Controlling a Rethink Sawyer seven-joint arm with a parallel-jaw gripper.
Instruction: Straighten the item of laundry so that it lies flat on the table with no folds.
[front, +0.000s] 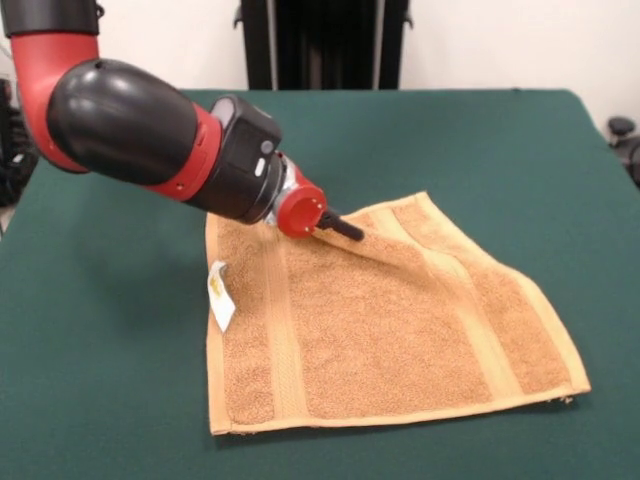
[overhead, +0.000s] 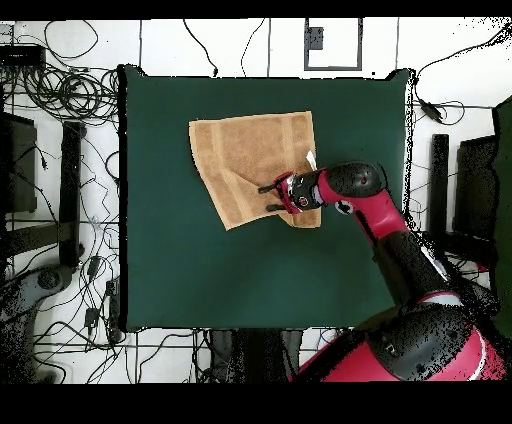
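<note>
White wall; cables on floor.

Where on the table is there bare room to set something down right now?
Bare green table lies all round the towel: widest between towel and the robot-side edge, also a broad strip on the side away from the arm. It is crowded only at the towel's corner under the hand.

The arm fills the upper left of the front view: a fat glossy black segment with rounded ends, joined by red collars. A boxy black wrist module follows, then a small red disc cap with tiny screw dots.
</note>
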